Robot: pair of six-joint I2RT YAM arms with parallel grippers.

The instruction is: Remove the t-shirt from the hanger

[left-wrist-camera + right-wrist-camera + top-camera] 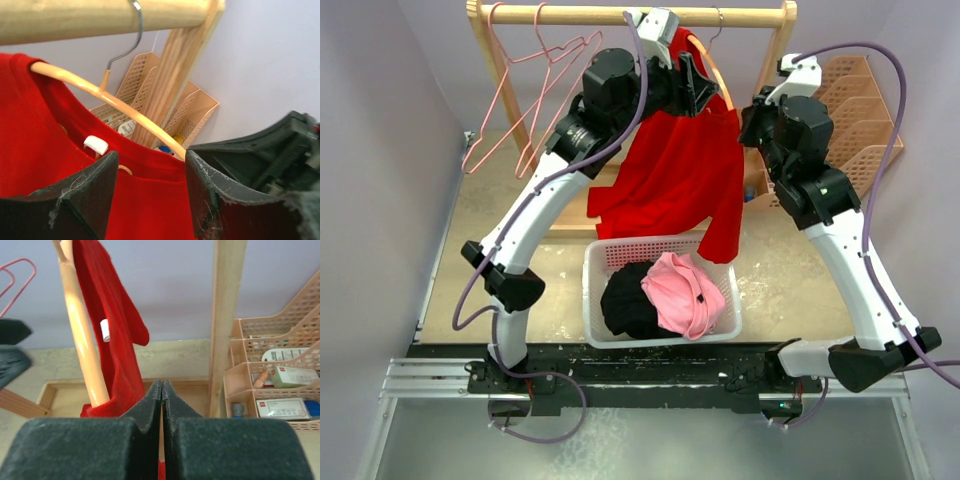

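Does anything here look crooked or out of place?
Yes. The red t-shirt hangs lopsided on the orange hanger: one hanger arm is bare, and the cloth sags in a bunch toward the basket. The right tool is shut beside it.

Pale lilac walls (380,150) close in the left, rear and right sides. The table (800,290) has a beige, mottled top with whitish scuffs. At its back stands a light wooden rack (492,55): a round bar (600,14) across the top, 2 upright posts (227,315), and a flat frame (50,390) at the base resting on the table. Beside the right post, near the right wall, stands a peach perforated organizer (860,110) of stepped trays; the right wrist view shows small boxes (282,407) in them. A black strip and a silver rail (430,378) edge the table's near side, with a grey surface (640,445) below. Light is soft and even, shadows faint.
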